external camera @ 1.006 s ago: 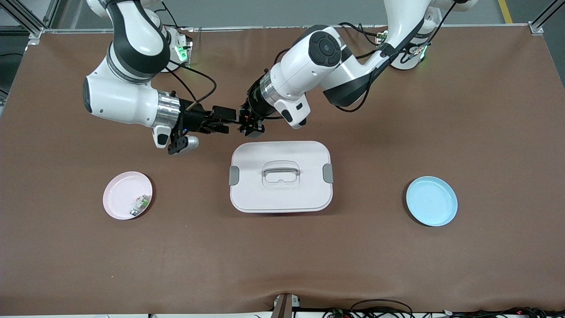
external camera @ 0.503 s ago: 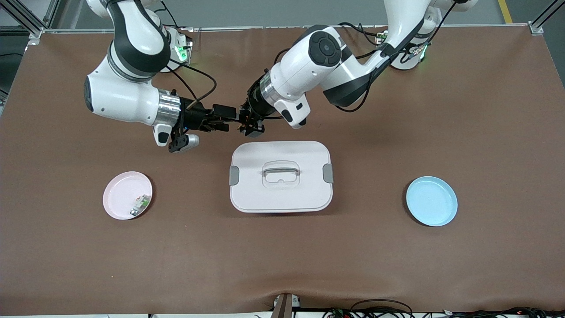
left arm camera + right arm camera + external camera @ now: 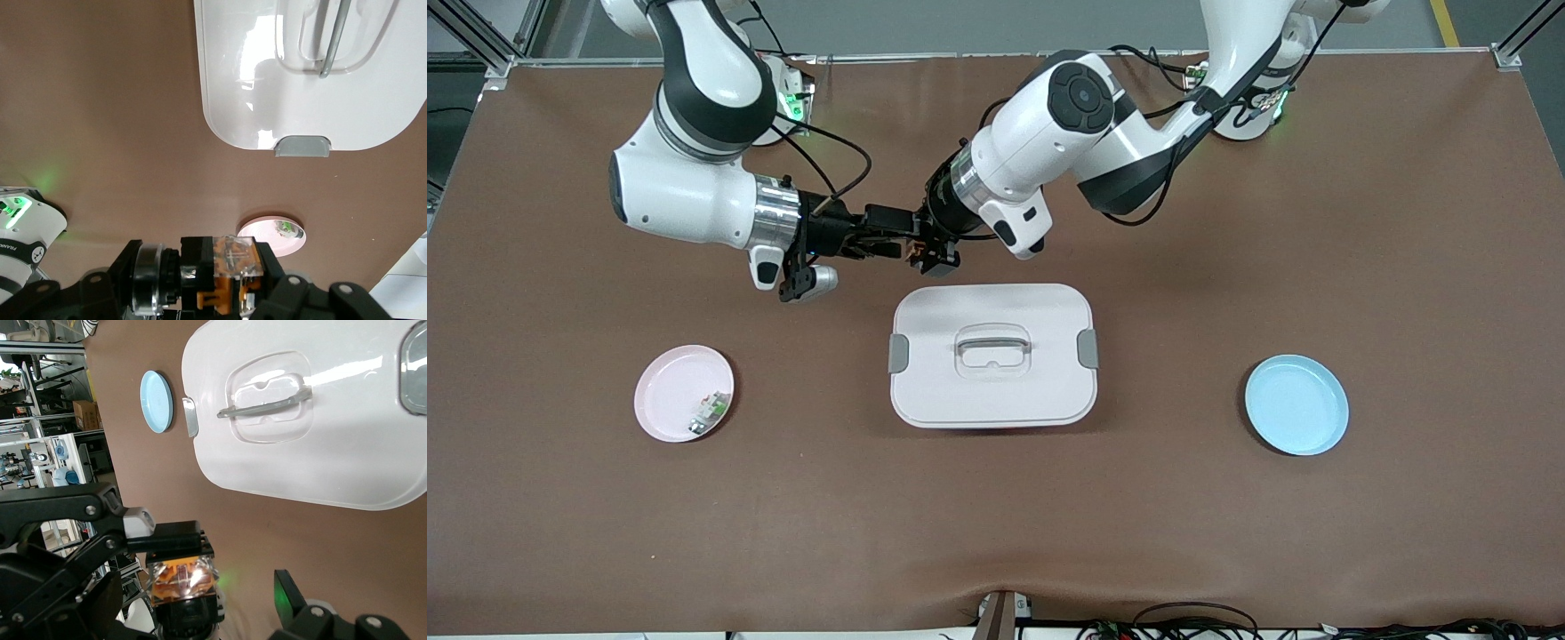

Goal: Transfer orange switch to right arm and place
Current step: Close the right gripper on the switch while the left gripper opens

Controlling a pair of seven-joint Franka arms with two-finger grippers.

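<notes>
Orange-centred and tiny, the orange switch (image 3: 915, 250) sits pinched in our left hand (image 3: 921, 252), upper middle of the frame, above bare bench (image 3: 996, 533) just over the white lidded box (image 3: 992, 356). Our right hand (image 3: 895, 242) stands spread wide around it, not yet gripping. We judge it light, rigid and slick; we should take its flat black sides (image 3: 179, 577), clear of the left fingers.

Robotics lab: two bench-mounted arms (image 3: 694, 191), aluminium framing (image 3: 480, 44)
</notes>
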